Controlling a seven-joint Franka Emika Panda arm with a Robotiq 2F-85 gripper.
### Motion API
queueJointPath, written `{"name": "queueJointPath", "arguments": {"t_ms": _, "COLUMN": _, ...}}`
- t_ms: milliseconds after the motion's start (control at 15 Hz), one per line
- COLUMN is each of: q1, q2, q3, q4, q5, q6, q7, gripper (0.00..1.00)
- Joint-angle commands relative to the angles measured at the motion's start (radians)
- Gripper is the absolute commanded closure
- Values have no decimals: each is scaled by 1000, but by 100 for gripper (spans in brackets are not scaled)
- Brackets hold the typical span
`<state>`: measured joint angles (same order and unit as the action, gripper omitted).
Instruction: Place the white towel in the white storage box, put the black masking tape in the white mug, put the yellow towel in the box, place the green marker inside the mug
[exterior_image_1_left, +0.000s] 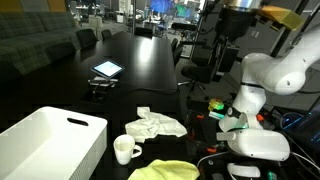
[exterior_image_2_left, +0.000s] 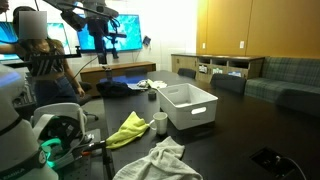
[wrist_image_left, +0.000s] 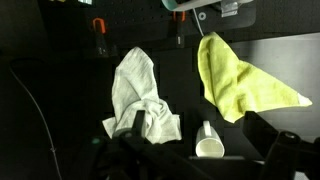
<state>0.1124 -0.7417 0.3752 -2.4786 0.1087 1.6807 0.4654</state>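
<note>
Now, with the gripper (wrist_image_left: 203, 160) hanging open and empty, we are aiming for the bunched middle of the white towel (wrist_image_left: 140, 95), lying crumpled on the table beside the mug (wrist_image_left: 208, 140), so that it lifts whole toward the box (exterior_image_1_left: 50, 140).

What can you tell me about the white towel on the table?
The white towel is a soft off-white cloth, crumpled into wrinkled folds, with one end bunched up. It lies loose on the dark table, beside the yellow towel and near the mug, touching neither in the wrist view. Nothing holds it.
</note>
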Motion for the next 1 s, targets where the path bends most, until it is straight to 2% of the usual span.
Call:
{"name": "queueJointPath", "arguments": {"t_ms": 0, "q1": 4, "q2": 18, "q3": -15, "q4": -33, "q5": -11, "q6": 48, "q7": -14, "gripper": 0}}
{"name": "queueJointPath", "arguments": {"t_ms": 200, "q1": -7, "q2": 88, "q3": -21, "q4": -102, "q5": -20, "q6": 192, "q7": -33, "gripper": 0}}
{"name": "queueJointPath", "arguments": {"t_ms": 600, "q1": -16, "q2": 349, "q3": -48, "q4": -196, "q5": -30, "q6": 534, "q7": -46, "gripper": 0}}
{"name": "queueJointPath", "arguments": {"t_ms": 933, "q1": -9, "q2": 549, "q3": -98, "q4": -214, "q5": -16, "q6": 705, "q7": -59, "gripper": 0}}
